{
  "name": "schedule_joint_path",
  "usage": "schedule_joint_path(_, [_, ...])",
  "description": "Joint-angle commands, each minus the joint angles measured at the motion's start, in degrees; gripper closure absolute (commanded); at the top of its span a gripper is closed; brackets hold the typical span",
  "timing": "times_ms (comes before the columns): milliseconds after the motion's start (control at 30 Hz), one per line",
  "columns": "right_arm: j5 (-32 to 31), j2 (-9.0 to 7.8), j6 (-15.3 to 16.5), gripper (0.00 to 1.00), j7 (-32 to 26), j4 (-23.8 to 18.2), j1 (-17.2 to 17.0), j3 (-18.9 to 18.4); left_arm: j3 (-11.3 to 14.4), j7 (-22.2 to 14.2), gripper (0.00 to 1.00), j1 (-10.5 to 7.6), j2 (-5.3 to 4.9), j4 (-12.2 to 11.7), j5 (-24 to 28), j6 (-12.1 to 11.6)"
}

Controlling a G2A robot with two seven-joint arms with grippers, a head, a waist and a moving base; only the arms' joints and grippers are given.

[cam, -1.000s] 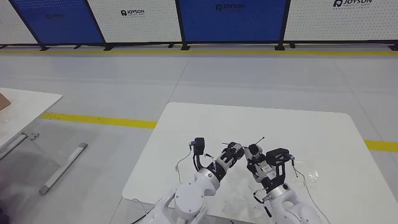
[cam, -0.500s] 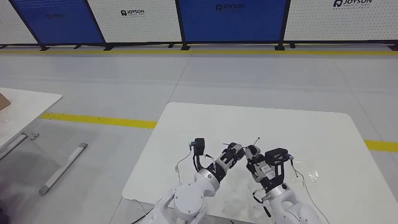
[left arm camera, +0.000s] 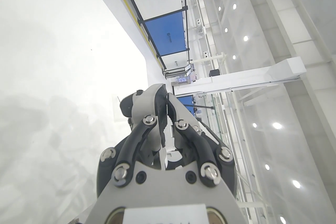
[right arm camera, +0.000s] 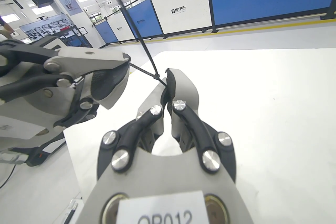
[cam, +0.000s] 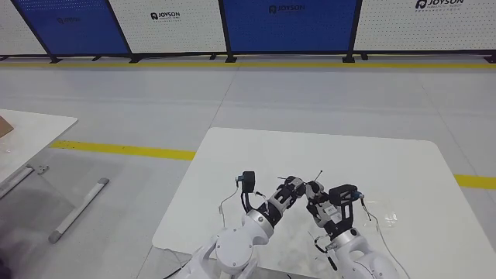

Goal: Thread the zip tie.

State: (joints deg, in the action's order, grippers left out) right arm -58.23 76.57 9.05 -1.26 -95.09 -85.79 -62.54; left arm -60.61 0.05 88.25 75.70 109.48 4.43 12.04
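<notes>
The black zip tie [right arm camera: 156, 76] hangs in the air between both grippers, low over the white table [cam: 372, 163]. My right gripper [right arm camera: 167, 79] is shut on it just beside its small head. From the head one strand runs straight to my left gripper [right arm camera: 127, 61], which is shut on that end. The long strap rises up and away from the head. In the left wrist view my left gripper [left arm camera: 167, 99] is shut with a thin black edge between its pads. From above, my left gripper [cam: 293, 187] and right gripper [cam: 314, 190] nearly touch, with the zip tie [cam: 318, 177] sticking up between them.
A small clear item [cam: 386, 218] lies on the table close to the right arm. Another white table [cam: 31, 136] stands apart at the left. Blue and white fence panels [cam: 291, 8] close off the floor behind.
The right gripper has closed, and the strap's free end has swung a little to the left. The left grip is unchanged.
</notes>
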Motion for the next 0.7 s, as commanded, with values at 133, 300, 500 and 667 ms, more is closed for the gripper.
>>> schedule_joint_path(133, [-0.04, -0.03, 0.12, 1.0, 0.1, 0.4, -0.02, -0.05, -0.33, -0.09, 1.0, 0.31, -0.04, 0.3, 0.94, -1.26])
schedule_joint_path(300, [-0.16, -0.04, 0.14, 1.0, 0.2, 0.78, -0.02, 0.0, -0.74, 0.04, 1.0, 0.66, -0.06, 0.75, 2.09, -2.41])
schedule_joint_path(500, [-0.04, -0.07, 0.45, 1.0, 0.35, 1.36, 0.03, -0.07, -1.34, 0.26, 1.0, 1.15, -0.07, 1.48, 3.82, -4.46])
schedule_joint_path(667, [0.11, -0.09, 0.62, 1.0, 0.53, 1.97, 0.1, -0.16, -1.72, 0.37, 1.0, 1.37, -0.1, 1.92, 4.41, -6.53])
